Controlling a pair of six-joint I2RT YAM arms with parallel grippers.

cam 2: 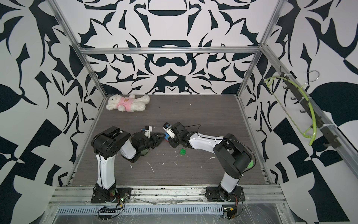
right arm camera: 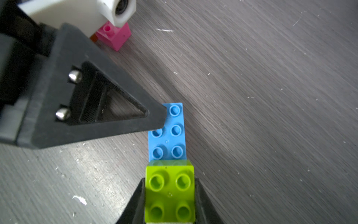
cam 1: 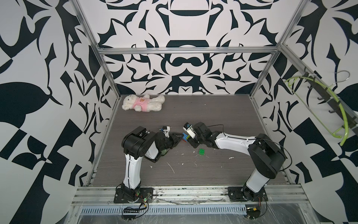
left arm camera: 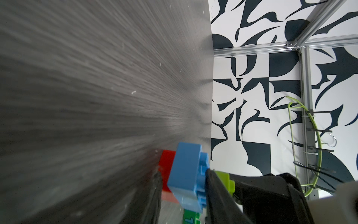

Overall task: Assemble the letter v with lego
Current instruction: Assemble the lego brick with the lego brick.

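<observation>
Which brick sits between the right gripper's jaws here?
The lime-green square brick: the jaws of the right gripper press its two sides. The blue brick juts out beyond it, and the pink brick lies apart on the table.

Bear point(cam 1: 143, 103) back-L on table point(cam 1: 213, 116); brick chain point(cam 1: 185, 136) at ctr; loose brick point(cam 1: 202, 151) nr it, front-R.
</observation>
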